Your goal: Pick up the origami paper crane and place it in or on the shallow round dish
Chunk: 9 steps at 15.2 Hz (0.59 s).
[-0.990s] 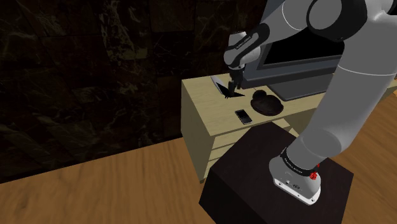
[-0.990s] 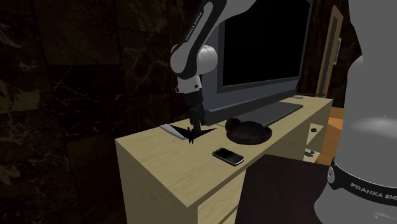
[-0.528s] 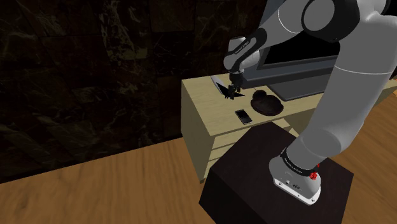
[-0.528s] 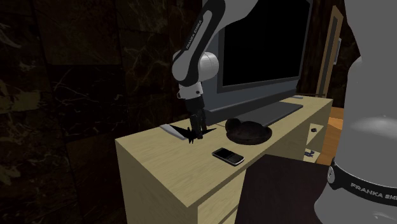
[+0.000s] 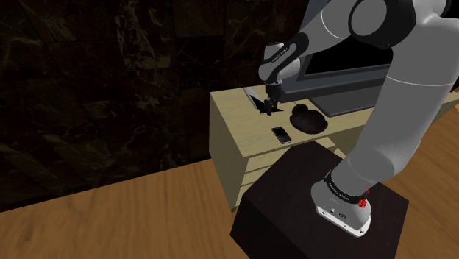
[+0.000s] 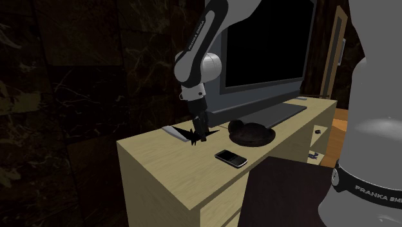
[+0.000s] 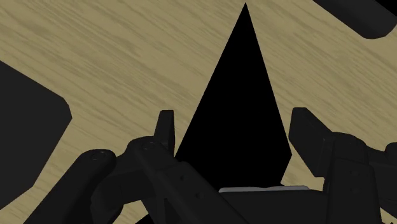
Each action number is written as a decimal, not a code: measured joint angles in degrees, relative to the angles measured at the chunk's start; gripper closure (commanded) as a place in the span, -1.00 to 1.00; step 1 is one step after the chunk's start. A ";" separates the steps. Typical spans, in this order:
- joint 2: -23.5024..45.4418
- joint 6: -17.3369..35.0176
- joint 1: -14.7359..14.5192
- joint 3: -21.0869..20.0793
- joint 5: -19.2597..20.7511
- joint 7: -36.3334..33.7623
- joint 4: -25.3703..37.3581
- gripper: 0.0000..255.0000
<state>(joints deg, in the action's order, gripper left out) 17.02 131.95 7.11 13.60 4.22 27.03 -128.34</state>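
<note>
Dark marbled wall behind; pale wood desk [image 5: 234, 126] [image 6: 161, 164] [image 7: 114, 57] on plank floor [image 5: 110, 221].

- Crane [image 5: 266, 108] [image 6: 192, 136] [image 7: 238, 121]: black, folded, pointed wing. Rests on the desk top near its far corner, outside the dish.
- Gripper [image 5: 269, 103] [image 6: 200, 133] [image 7: 232, 137]: black, pointing down onto the crane. Fingers [image 7: 165, 130] open on either side of it, with the wing rising between them.
- Flat grey item [image 5: 254, 98] [image 6: 172, 131]: just beside the crane, on the side away from the dish.
- Dish [image 5: 307, 118] [image 6: 251, 134]: dark, shallow, round. On the desk near the crane, apart from it, in front of the monitor. Contents cannot be told.
- Phone [image 5: 280, 135] [image 6: 230, 158]: dark, flat on the desk, towards the front edge, near the dish.
- Monitor [image 5: 346, 66] [image 6: 264, 45]: large black screen, at the back of the desk.
- Stand [image 5: 294, 199]: dark box, beside the desk.
</note>
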 measured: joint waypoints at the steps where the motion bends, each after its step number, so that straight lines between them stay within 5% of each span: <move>1: 0.00 -0.01 0.00 0.00 0.00 0.01 -0.01 1.00; 9: -1.37 -1.38 -0.15 0.11 0.29 -0.10 0.10 1.00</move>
<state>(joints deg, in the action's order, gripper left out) 15.65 130.57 6.96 13.71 4.51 26.93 -128.24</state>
